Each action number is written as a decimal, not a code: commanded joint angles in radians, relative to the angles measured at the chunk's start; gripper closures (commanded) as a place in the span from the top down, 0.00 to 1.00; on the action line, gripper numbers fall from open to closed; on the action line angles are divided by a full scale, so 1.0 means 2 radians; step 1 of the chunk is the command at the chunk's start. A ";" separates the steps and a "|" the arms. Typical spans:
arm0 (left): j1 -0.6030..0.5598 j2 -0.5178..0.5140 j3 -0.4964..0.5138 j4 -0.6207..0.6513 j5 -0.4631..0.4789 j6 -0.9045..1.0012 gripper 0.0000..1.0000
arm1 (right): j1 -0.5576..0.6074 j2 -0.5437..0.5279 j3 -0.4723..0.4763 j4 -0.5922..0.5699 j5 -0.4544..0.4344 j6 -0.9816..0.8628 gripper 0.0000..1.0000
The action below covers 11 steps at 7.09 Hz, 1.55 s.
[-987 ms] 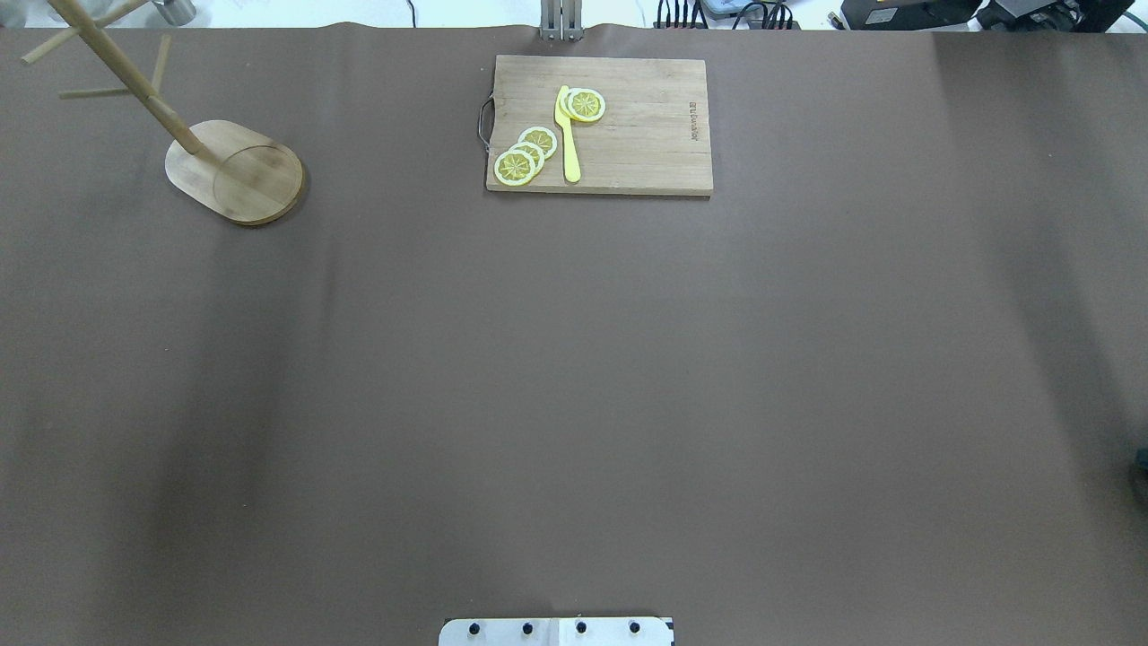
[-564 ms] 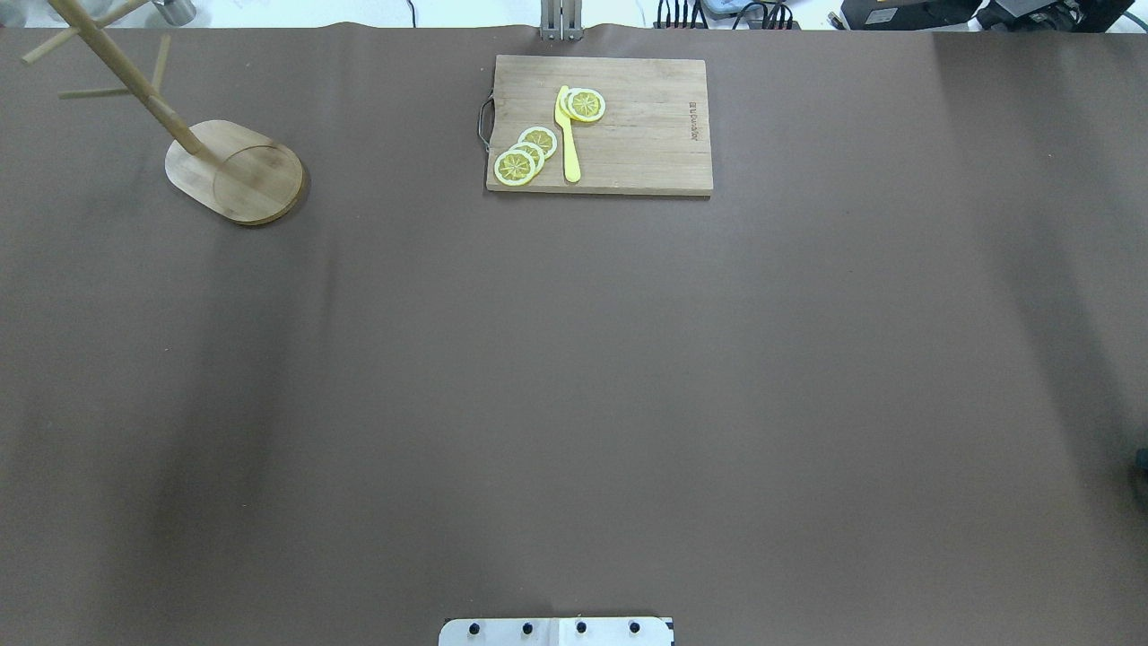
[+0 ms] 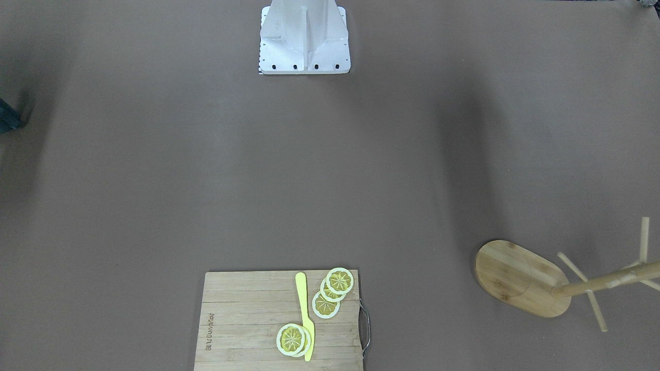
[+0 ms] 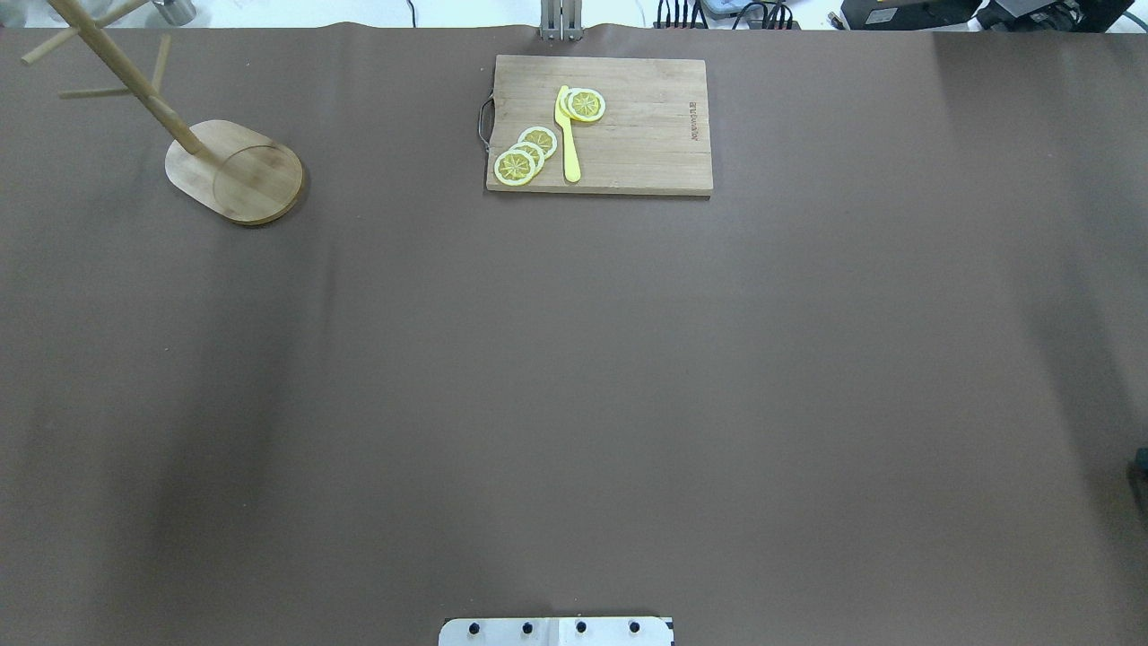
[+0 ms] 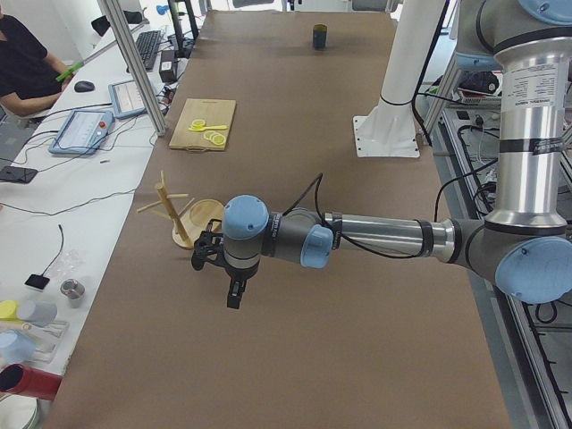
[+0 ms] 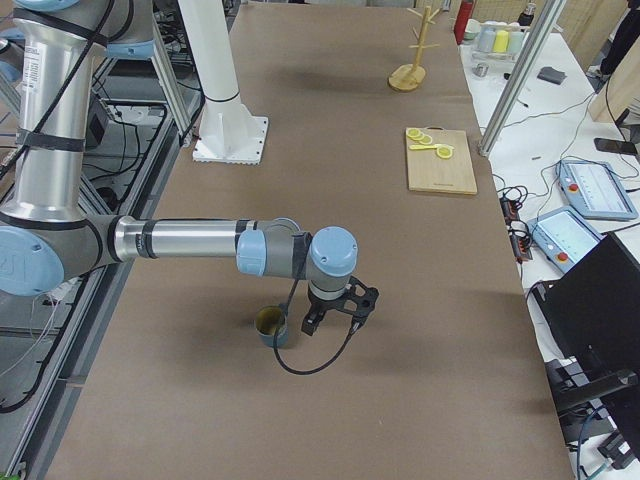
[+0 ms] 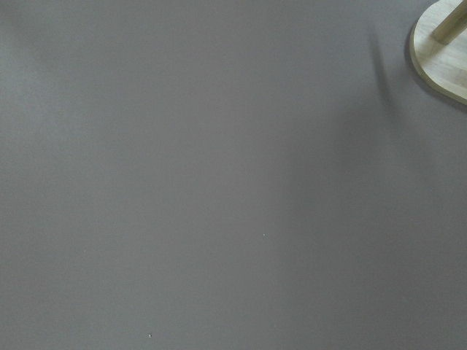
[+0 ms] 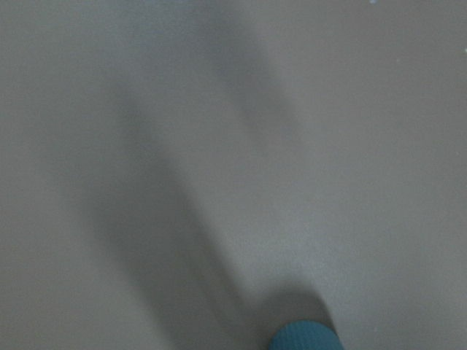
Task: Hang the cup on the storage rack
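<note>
Brown paper is spread over the tabletop (image 4: 574, 359). The cup (image 6: 270, 325) is seen standing upright on it, near the end on the robot's right. Its outside is dark blue-green and its inside is yellowish. In the overhead view only a tiny bit of the cup (image 4: 1141, 458) is seen at the right edge. In the right wrist view a blue-green bit of it (image 8: 305, 337) is seen at the bottom edge.

The right fingers (image 6: 309, 321) are held well above the tabletop, near the cup. They are pointed down. It cannot be told whether they are open or closed, and nothing is seen held in them.

The storage rack (image 4: 235, 170) is set at the other end, near the far corner on the robot's left, well apart from the cup. Its pole is upright on the flat oval base, and no cup is hung on its thin pegs. The left fingers (image 5: 234, 295) are held above the tabletop near the rack's base, apart from it. Their state cannot be told either. A corner of the base (image 7: 441, 55) is caught in the left wrist view.

A wooden cutting board (image 4: 646, 135) is laid at the middle of the far edge. Lemon slices (image 4: 525, 154) and a yellow knife (image 4: 569, 144) are laid on it.
</note>
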 commanded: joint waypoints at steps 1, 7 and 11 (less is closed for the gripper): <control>0.000 0.001 -0.007 0.000 -0.002 -0.001 0.98 | 0.000 -0.070 0.077 0.000 0.003 0.096 1.00; -0.003 0.016 -0.049 0.002 -0.003 -0.002 0.98 | 0.000 -0.204 0.076 0.212 -0.017 0.296 1.00; -0.003 0.027 -0.057 0.001 -0.003 -0.003 0.98 | -0.002 -0.212 0.043 0.277 -0.023 0.337 1.00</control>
